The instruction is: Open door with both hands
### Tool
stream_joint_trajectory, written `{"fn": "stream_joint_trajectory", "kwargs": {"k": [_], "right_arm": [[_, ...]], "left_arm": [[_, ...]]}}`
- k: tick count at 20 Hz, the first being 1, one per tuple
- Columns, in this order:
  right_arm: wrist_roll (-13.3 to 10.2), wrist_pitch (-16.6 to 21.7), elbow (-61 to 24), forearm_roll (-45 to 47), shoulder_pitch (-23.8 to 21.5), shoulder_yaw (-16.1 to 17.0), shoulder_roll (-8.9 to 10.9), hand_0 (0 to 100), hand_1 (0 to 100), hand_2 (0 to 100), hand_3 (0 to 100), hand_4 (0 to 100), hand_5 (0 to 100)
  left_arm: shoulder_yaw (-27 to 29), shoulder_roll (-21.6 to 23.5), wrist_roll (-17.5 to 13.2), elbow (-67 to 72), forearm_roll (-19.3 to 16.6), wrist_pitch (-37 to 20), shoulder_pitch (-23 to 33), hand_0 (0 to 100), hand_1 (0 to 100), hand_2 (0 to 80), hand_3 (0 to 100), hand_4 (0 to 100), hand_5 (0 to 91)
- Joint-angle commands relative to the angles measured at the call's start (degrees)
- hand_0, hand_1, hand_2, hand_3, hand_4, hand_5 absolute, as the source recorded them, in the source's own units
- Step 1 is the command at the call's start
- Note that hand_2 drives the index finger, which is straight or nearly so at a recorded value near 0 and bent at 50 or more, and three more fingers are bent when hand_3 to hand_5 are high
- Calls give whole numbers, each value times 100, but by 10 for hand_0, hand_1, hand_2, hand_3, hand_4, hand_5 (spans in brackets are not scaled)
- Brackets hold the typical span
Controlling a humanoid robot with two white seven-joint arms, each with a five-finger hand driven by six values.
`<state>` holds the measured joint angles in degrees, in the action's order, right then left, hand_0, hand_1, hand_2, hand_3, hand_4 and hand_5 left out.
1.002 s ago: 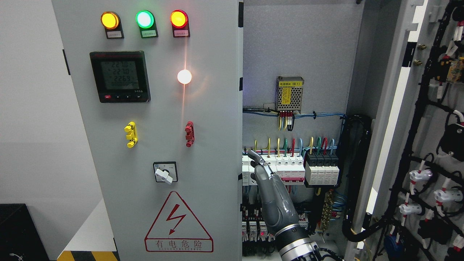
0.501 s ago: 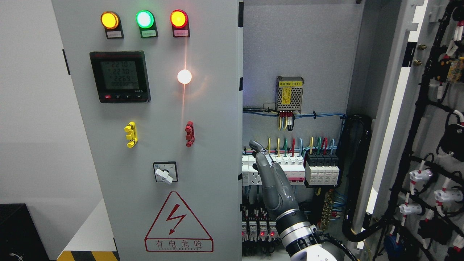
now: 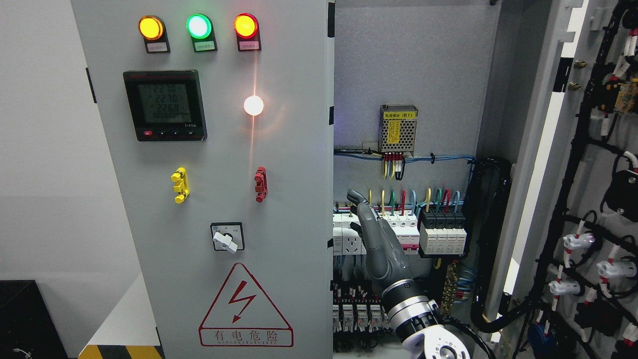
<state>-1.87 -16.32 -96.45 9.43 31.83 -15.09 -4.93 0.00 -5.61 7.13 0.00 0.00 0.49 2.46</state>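
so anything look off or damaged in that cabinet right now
Nothing looks damaged or spilled. The odd part is the setting: the right door hangs wide open on live gear, indicator lamps lit, and the right hand reaches up in front of the white breakers.

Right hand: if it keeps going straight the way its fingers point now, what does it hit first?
The right hand points up and slightly left, into the open cabinet. First in line are probably the coloured wires above the breakers, then the grey back panel. Depth is unclear from this one view.
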Motion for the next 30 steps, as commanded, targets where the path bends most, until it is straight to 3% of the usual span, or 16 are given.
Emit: {"fn": "stream_joint_trajectory", "kwargs": {"k": [1,6,10,13,22,25,30], "right_arm": [[3,-12,258,409,122,67,45,192,0,0,0,0,0],[20,-196,223,498,157,50,264,192,0,0,0,0,0],[64,-205,232,507,183,41,274,192,0,0,0,0,0],[415,-205,241,498,244,59,274,192,0,0,0,0,0],[486,-205,548,507,508,94,274,192,0,0,0,0,0],[1003,-205,680,507,587,102,274,192,0,0,0,0,0],[1075,-196,750,673,684,146,282,192,0,0,0,0,0]], "left_arm": [[-79,-1,-1,71,62,4,0,0,0,0,0,0,0],[-79,7,-1,71,62,4,0,0,0,0,0,0,0],[-79,-1,-1,71,62,4,0,0,0,0,0,0,0],[-79,-1,-1,71,62,4,0,0,0,0,0,0,0],[-79,-1,-1,71,62,4,0,0,0,0,0,0,0],[-79,-1,-1,71,62,4,0,0,0,0,0,0,0],[-79,7,-1,71,62,4,0,0,0,0,0,0,0]]}}
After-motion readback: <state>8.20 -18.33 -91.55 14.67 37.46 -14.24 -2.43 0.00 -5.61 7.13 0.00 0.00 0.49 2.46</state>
